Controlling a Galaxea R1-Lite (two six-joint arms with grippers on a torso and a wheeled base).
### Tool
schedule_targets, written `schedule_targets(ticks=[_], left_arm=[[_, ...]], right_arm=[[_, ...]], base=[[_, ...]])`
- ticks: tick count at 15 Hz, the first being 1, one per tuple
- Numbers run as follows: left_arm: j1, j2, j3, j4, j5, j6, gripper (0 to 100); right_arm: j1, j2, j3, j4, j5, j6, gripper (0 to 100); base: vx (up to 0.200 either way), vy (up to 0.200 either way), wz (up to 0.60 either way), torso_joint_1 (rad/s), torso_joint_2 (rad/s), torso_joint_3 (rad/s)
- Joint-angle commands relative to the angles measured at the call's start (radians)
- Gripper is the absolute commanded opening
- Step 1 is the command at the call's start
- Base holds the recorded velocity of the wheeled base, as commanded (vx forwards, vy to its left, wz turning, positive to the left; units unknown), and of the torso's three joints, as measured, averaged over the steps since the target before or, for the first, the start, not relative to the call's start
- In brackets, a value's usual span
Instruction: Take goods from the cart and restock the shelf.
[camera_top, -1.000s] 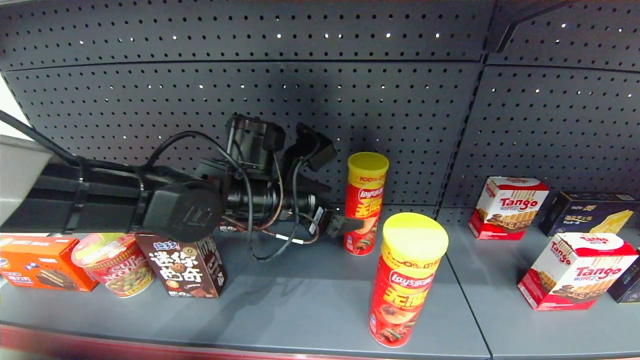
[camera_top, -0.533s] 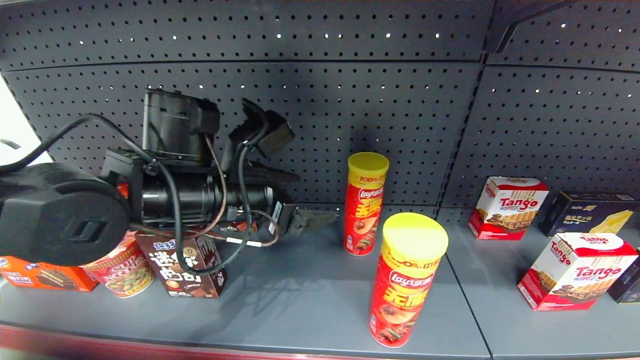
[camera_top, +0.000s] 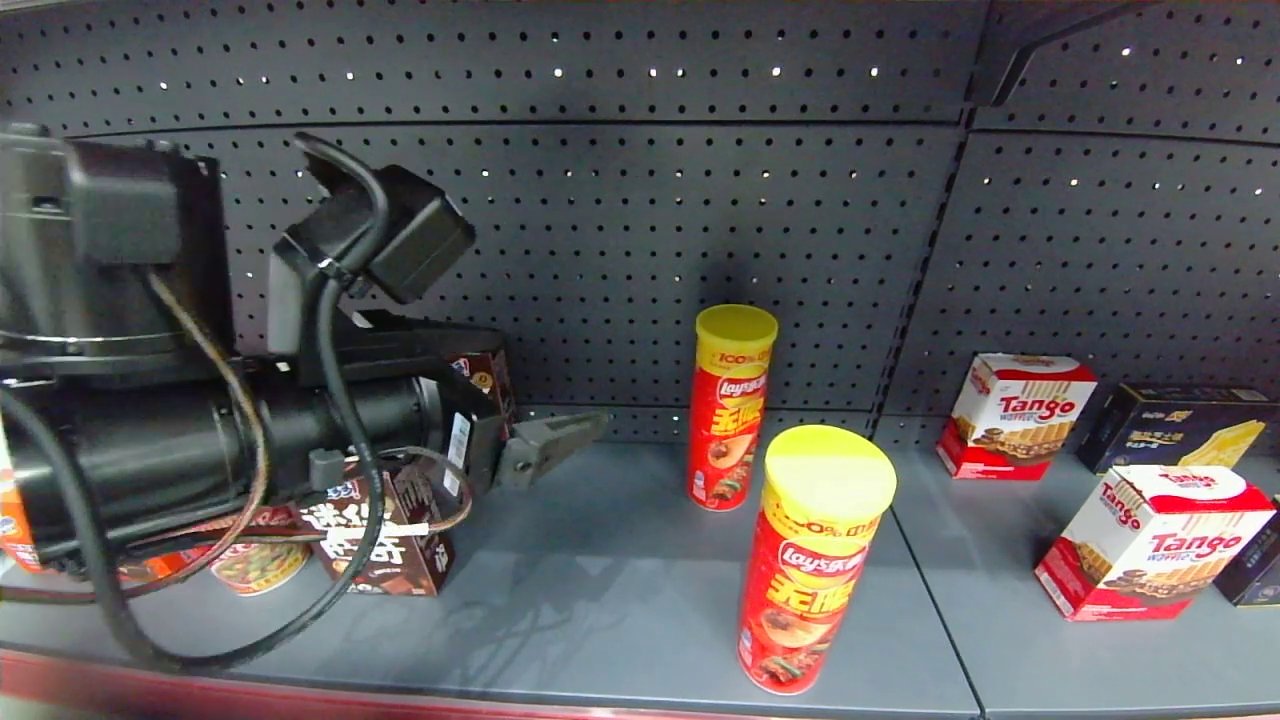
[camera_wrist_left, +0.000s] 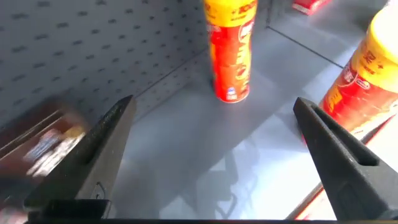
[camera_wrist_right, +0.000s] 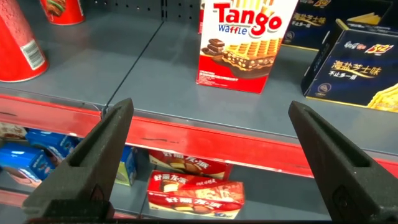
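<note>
The right jaws are gaping wide and gripping nothing, hanging just in front of the red front edge (camera_wrist_right: 249, 140) of the shelf (camera_top: 600, 610) and facing a red-and-white wafer box (camera_wrist_right: 239, 43). On the grey shelf a yellow-lidded chip can (camera_top: 815, 560) is standing upright near the front, and a second chip can (camera_top: 730, 405) is standing upright farther back, close to the pegboard wall (camera_top: 600, 200). The left jaws, spread wide and empty, are hovering over the shelf to the left of both cans, pointing towards the rear one and apart from it. Under the left arm a brown chocolate box (camera_top: 410, 560) and a noodle cup (camera_top: 260, 567) are sitting.
</note>
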Motion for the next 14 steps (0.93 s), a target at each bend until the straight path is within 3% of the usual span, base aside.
schedule_targets(ticks=[1, 4, 5, 9, 11, 14], left_arm=[[-0.041, -0.109, 0.049, 0.000, 0.067, -0.001, 100], [-0.055, -0.226, 0.133, -0.001, 0.128, 0.005, 100], [-0.055, -0.281, 0.202, -0.038, 0.191, -0.003, 100], [-0.056, -0.406, 0.344, -0.092, 0.206, -0.001, 100], [-0.044, -0.436, 0.348, -0.084, 0.202, -0.006, 100], [-0.044, -0.421, 0.397, -0.090, 0.200, -0.034, 100]], right_arm=[[0.000, 0.002, 0.001, -0.001, 0.000, 0.011, 100], [0.000, 0.002, 0.001, -0.001, 0.009, 0.031, 100], [0.000, 0.002, 0.001, -0.001, 0.022, 0.027, 100], [0.000, 0.002, -0.001, -0.002, 0.042, 0.005, 100], [0.000, 0.051, -0.095, 0.024, 0.106, -0.025, 100], [0.014, 0.295, -0.363, 0.099, 0.195, -0.035, 100]], base=[[0.000, 0.000, 0.00, 0.000, 0.00, 0.000], [0.000, 0.000, 0.00, 0.000, 0.00, 0.000], [0.000, 0.000, 0.00, 0.000, 0.00, 0.000], [0.000, 0.000, 0.00, 0.000, 0.00, 0.000], [0.000, 0.000, 0.00, 0.000, 0.00, 0.000], [0.000, 0.000, 0.00, 0.000, 0.00, 0.000]])
